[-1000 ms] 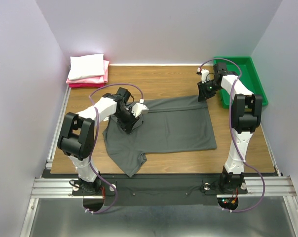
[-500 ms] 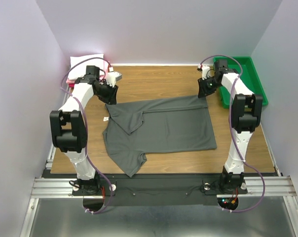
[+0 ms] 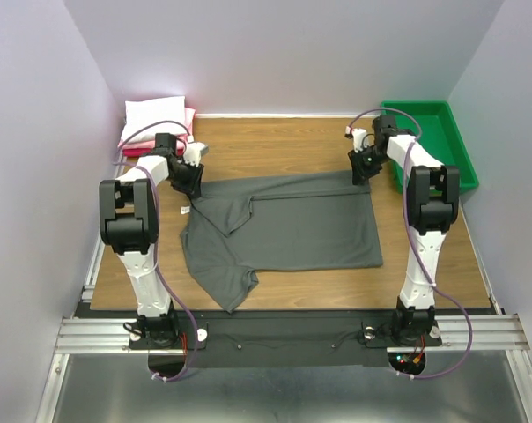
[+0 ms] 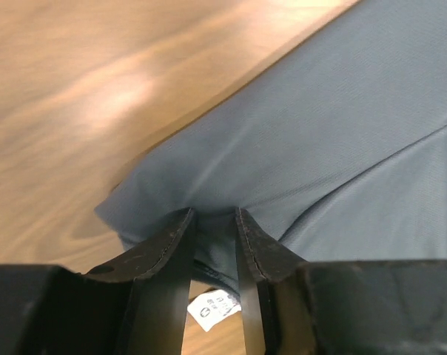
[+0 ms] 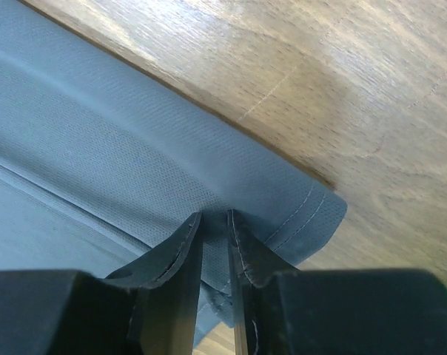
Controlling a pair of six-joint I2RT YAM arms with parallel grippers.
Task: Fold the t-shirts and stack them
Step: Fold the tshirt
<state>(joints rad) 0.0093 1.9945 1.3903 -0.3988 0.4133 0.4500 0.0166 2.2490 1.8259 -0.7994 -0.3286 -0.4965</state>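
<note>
At the far corners of the soft charcoal-grey t-shirt (image 3: 292, 231), left gripper (image 4: 214, 214) and right gripper (image 5: 214, 216) each pinch cloth; lift both level, keeping that edge taut.

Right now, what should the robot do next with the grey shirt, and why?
Probably lift both far corners together and carry them toward the near edge. The left gripper and right gripper each pinch a far corner of the grey shirt.

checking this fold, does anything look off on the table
The grey shirt lies lopsided: its near sleeve juts out unfolded, while the far sleeve is folded in. Left claw and right claw pinch its far corners.
</note>
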